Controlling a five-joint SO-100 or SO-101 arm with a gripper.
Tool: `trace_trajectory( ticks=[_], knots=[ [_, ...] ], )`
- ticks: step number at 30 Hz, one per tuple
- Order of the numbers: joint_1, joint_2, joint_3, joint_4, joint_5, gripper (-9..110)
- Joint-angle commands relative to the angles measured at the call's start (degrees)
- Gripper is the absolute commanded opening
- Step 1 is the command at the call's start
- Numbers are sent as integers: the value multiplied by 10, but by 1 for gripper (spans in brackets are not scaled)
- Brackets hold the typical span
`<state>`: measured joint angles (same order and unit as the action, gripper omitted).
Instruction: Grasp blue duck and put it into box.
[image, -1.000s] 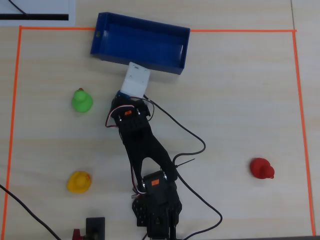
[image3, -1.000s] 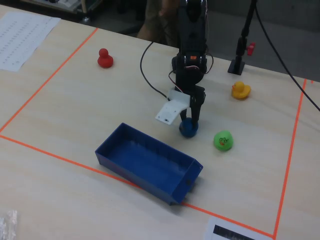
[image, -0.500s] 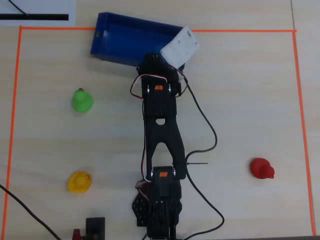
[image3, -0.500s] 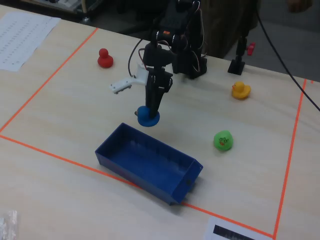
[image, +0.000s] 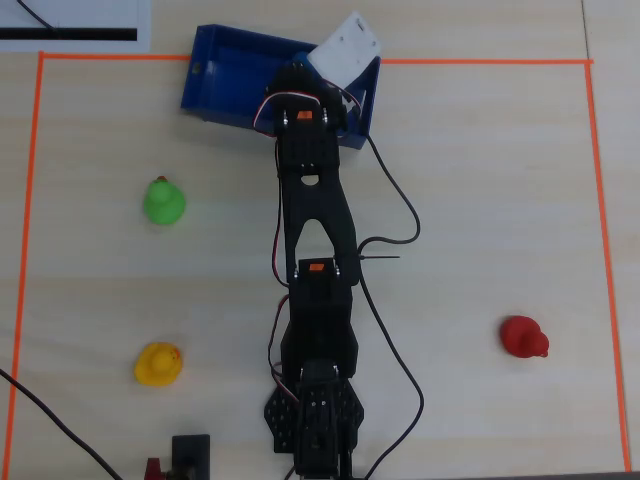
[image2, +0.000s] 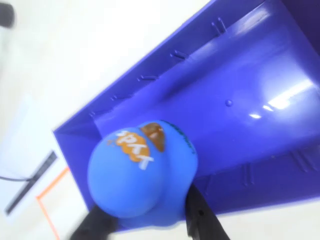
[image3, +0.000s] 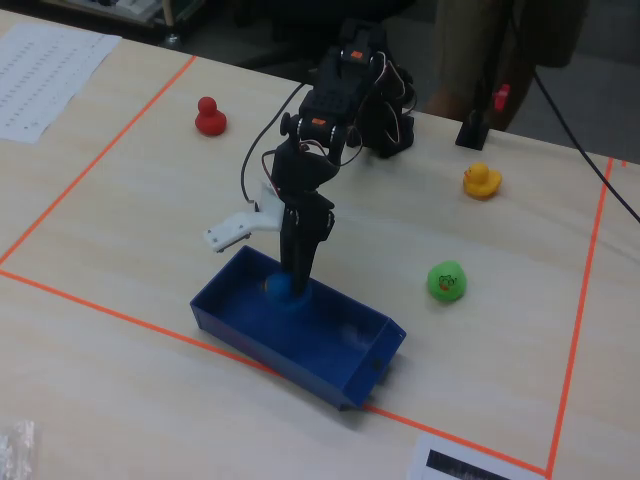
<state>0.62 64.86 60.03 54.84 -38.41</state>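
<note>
The blue duck (image2: 142, 170) sits between my gripper's (image2: 150, 222) two black fingers, which press on both its sides. It carries an orange patch with white letters. In the wrist view it hangs inside the dark blue box (image2: 240, 100). In the fixed view my gripper (image3: 292, 288) points down at a slant into the left end of the box (image3: 340, 375), and the duck (image3: 279, 292) is low inside, near the floor. In the overhead view the arm (image: 310, 140) covers the duck, and the box (image: 225, 85) lies at the top edge of the taped area.
A green duck (image: 163, 200), a yellow duck (image: 158, 364) and a red duck (image: 523, 336) stand apart on the table. Orange tape (image: 590, 200) frames the work area. The box lies across the tape line (image3: 120, 310). The arm's cables (image: 400, 210) trail to its right.
</note>
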Motion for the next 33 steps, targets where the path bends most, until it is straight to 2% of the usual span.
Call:
trace_trajectory(
  ticks=[1, 5, 8, 9, 14, 20, 28, 33],
  knots=[
    [5, 47, 25, 10, -42, 36],
    [29, 128, 110, -11, -45, 24],
    [46, 222, 214, -28, -49, 1],
    [49, 272, 278, -49, -60, 0],
    [33, 547, 638, -156, -123, 0],
    [-19, 839, 930, -157, -134, 0],
    [9, 1135, 1165, -33, -210, 0],
    [25, 1216, 1181, 97, -240, 0]
  ],
)
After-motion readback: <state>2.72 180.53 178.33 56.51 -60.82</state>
